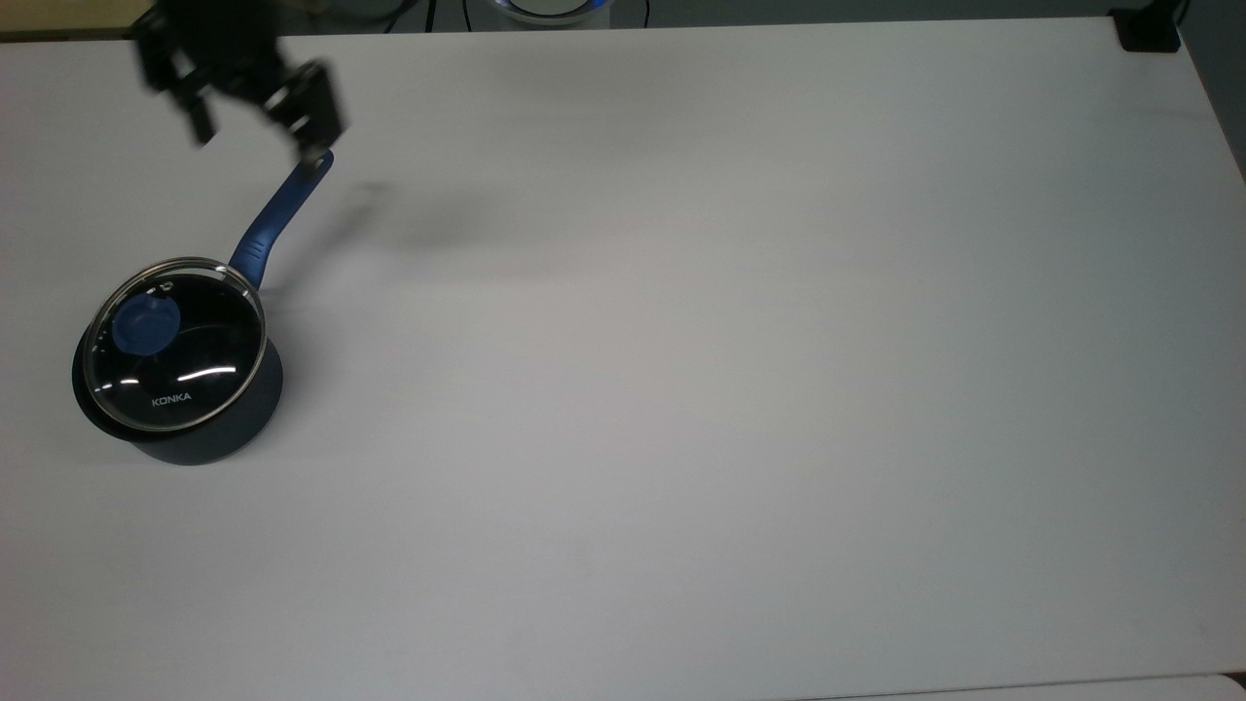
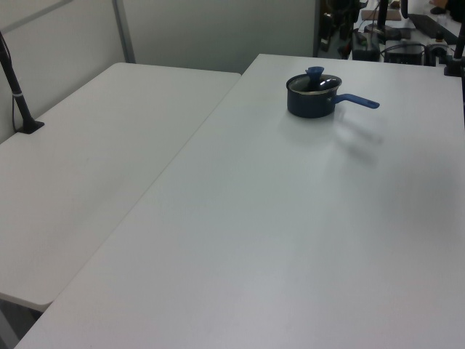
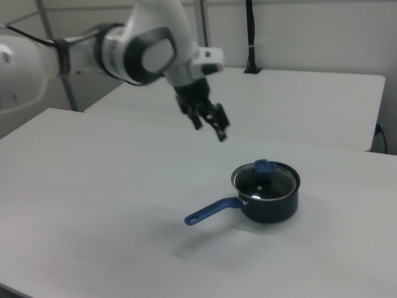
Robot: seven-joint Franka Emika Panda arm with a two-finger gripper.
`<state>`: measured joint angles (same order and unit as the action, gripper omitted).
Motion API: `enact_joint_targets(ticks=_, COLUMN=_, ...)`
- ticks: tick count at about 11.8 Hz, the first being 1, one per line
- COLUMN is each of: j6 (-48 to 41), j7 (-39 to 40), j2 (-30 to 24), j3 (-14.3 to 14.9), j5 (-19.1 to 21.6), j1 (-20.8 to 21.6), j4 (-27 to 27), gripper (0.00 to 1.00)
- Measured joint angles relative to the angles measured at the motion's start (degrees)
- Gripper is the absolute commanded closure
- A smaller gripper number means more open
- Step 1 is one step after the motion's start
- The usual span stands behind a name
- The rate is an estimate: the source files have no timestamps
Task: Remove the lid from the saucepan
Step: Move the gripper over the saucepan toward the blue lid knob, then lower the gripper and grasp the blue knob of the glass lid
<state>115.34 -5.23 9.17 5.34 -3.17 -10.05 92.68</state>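
Glass lid (image 1: pixel 177 345), rimmed in thin metal, sat seated on the saucepan (image 1: pixel 200 428) with its blue knob (image 1: pixel 145 325) uppermost, so I judged the knob the natural place to grip and the removal not yet begun. I noted the gripper (image 1: pixel 255 129) empty with its fingers apart, raised above the white table (image 1: pixel 740 370), the slotted end of the handle (image 1: pixel 282 212) just below it and the lid well off beyond that. Motion smeared the fingers (image 1: pixel 313 105) in the top view, and the pan's glossy inside hid whether it held anything.
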Motion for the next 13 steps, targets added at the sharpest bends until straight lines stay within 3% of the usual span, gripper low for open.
enact_joint_targets(ticks=6, j6=18.90, j7=-4.00, j2=9.64, j3=0.07, j5=0.00, j1=-7.24, j4=0.34, gripper=0.00)
enact_joint_targets(ticks=13, j6=25.50, j7=-5.23, j2=14.99, j3=-0.06, j5=-3.26, j1=-7.64, j4=0.44, gripper=0.03)
